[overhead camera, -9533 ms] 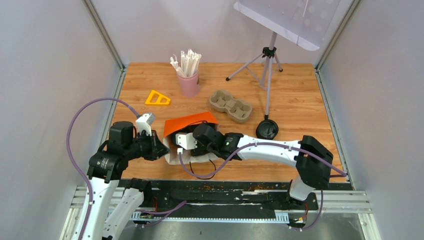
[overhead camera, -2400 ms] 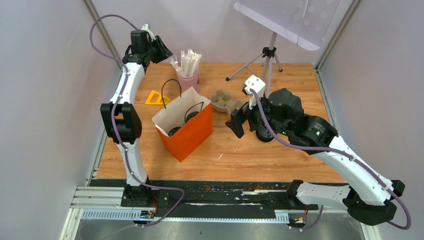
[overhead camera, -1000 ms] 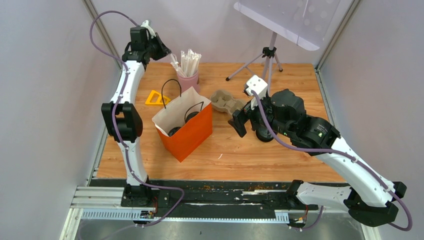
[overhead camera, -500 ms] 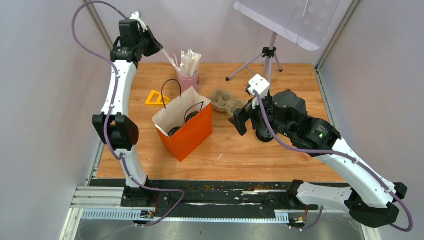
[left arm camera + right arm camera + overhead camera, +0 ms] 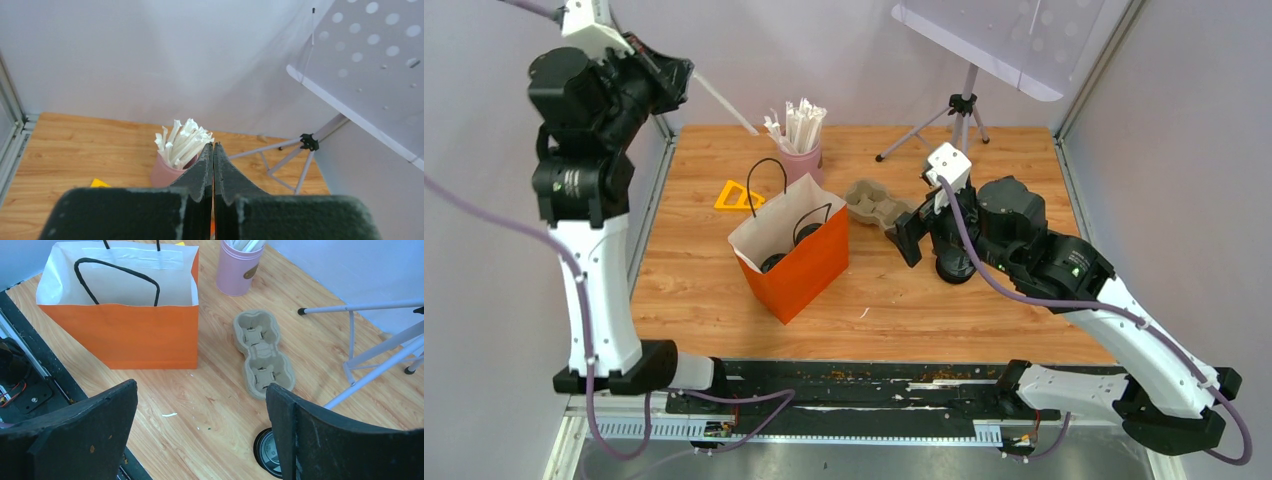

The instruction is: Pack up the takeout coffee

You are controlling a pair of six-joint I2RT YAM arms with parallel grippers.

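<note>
Both cups [image 5: 772,262] sit in the bag [image 5: 809,270], centre frame. The left gripper [image 5: 213,150], upper left, pinches a stick [image 5: 724,102]; the right gripper [image 5: 197,390] gapes empty. Next, likely: lower the stick into the bag's mouth.

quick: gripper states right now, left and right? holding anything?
Left gripper: closed, pinching a white stick held up in the air.
Right gripper: open wide, holding nothing.

— Any lettering legible on the table?
— None. The small brown badge [image 5: 249,271] on the pink cup [image 5: 232,275] is too blurred to read.
</note>
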